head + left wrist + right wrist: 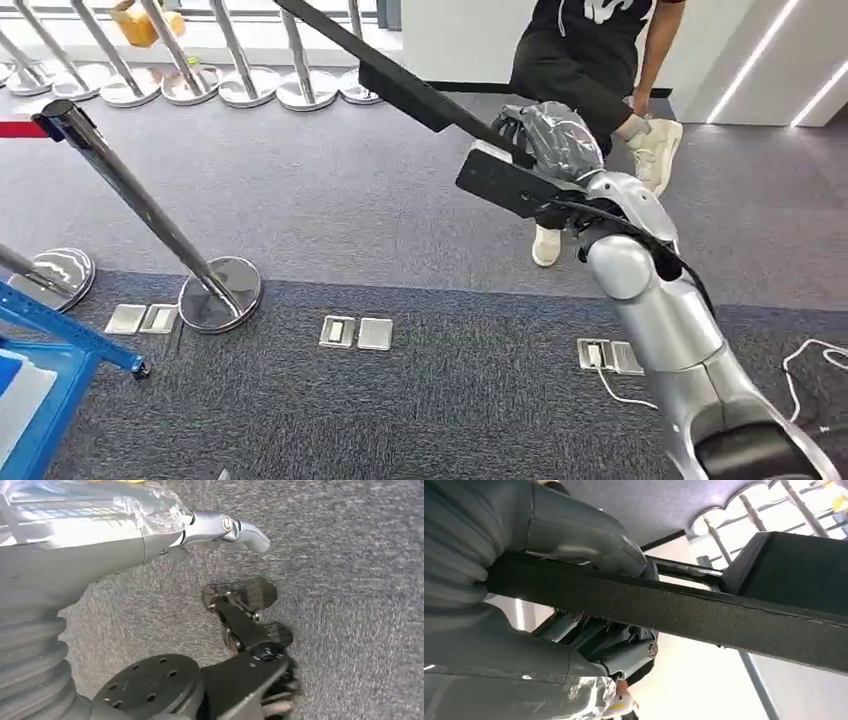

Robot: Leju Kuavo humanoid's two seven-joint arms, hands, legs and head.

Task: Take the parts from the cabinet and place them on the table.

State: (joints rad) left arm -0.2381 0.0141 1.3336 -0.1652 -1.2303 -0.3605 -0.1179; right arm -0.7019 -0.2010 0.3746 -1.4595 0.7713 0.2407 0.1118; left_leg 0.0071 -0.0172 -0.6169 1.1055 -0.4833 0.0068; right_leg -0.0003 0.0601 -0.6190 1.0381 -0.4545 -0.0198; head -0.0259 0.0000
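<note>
The long black part (pixel 400 85) was cut off by the top edge in the head view, so its far end couldn't be seen. The right hand (pixel 550 135) was wrapped round it, fingers mostly hidden behind the part. A person (pixel 590 50) was cropped at the chest. The blue cabinet (pixel 45 370) was clipped at the left edge.

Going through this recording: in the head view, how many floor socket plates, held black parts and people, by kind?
Floor socket plates: 6
Black part held in right robot hand: 1
Person: 1
Total: 8
</note>
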